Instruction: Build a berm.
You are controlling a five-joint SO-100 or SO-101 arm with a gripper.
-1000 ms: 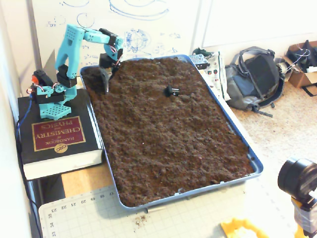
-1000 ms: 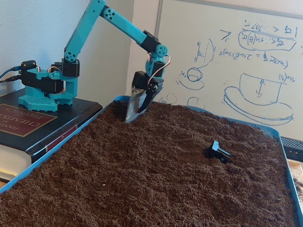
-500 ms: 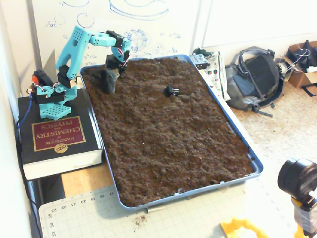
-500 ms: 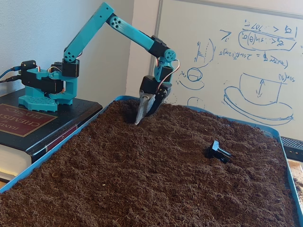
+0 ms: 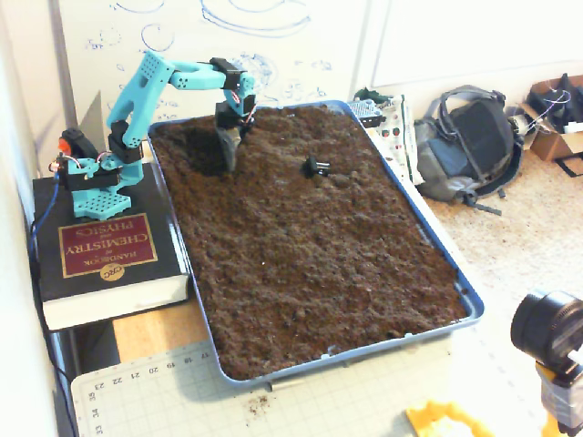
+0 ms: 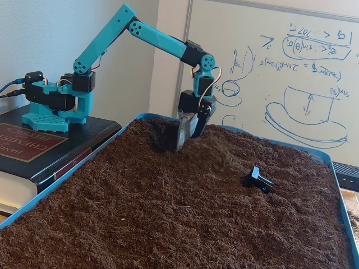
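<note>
Across the blue tray [image 5: 460, 293] lies one bed of dark soil [image 5: 310, 264]; the only hump reading as a berm [image 6: 224, 147] is a low rise just beside the claw, toward the tray's 12 o'clock edge. One small black object [image 5: 318, 167] sits on the soil at 3 o'clock from the claw, apart from it. One teal arm [image 6: 106, 39] stands on one chemistry book [image 5: 107, 248], elbow high, wrist pointing straight down. Its gripper [image 6: 187, 133] has its tips in the soil; whether the fingers are spread, I cannot tell.
</note>
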